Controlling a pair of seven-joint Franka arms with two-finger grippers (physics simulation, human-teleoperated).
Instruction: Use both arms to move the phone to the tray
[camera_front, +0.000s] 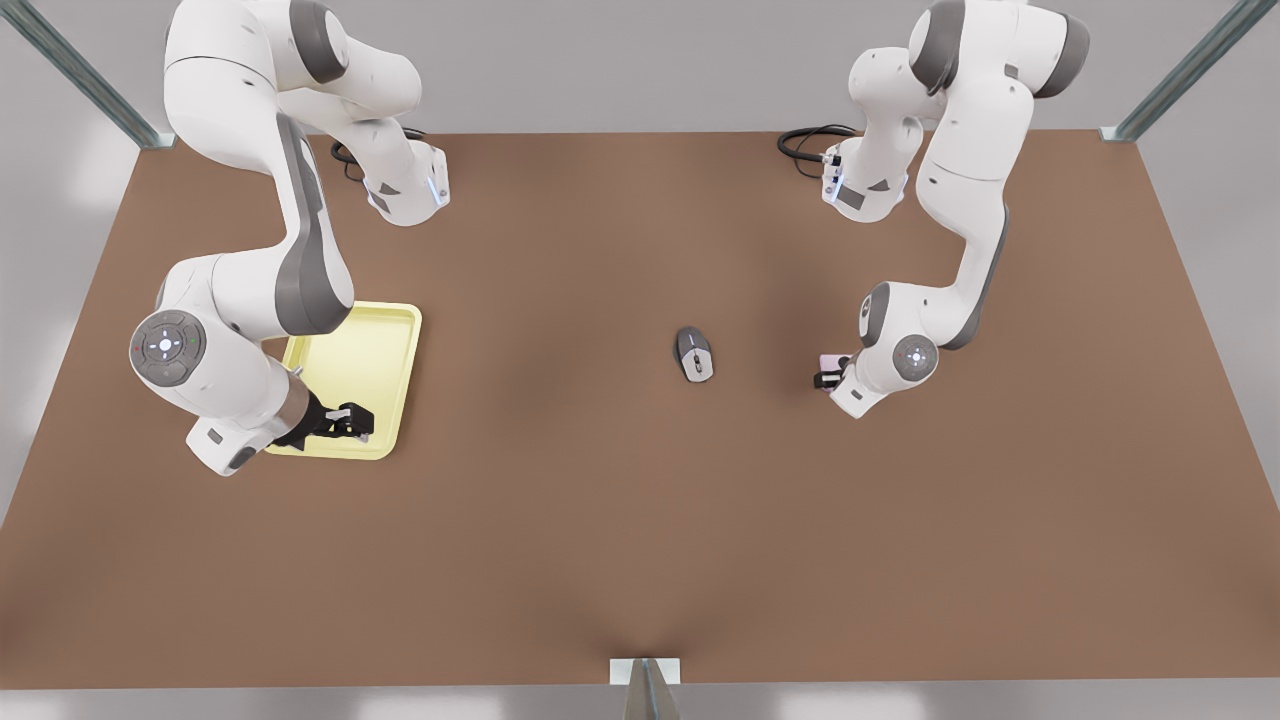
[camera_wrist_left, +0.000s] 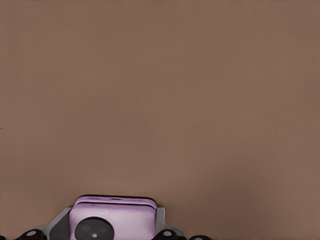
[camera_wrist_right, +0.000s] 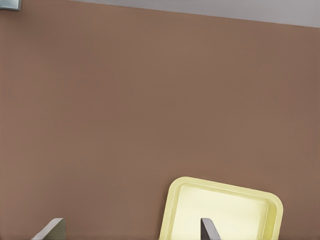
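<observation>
Pink phone (camera_wrist_left: 112, 220) sits clamped between the left gripper (camera_front: 829, 373) fingers at the front view's right, beside the mouse (camera_front: 694, 355), well apart from the tray (camera_front: 385, 345). Right gripper (camera_front: 352, 420) hovers over the tray's near edge, fingers apart, likely waiting for a handover.

Pale-pink phone (camera_wrist_left: 112, 220) with black camera circles, pale-yellow tray (camera_front: 375, 360), grey mouse (camera_front: 694, 354) — the last two on brown table (camera_front: 640, 520).
</observation>
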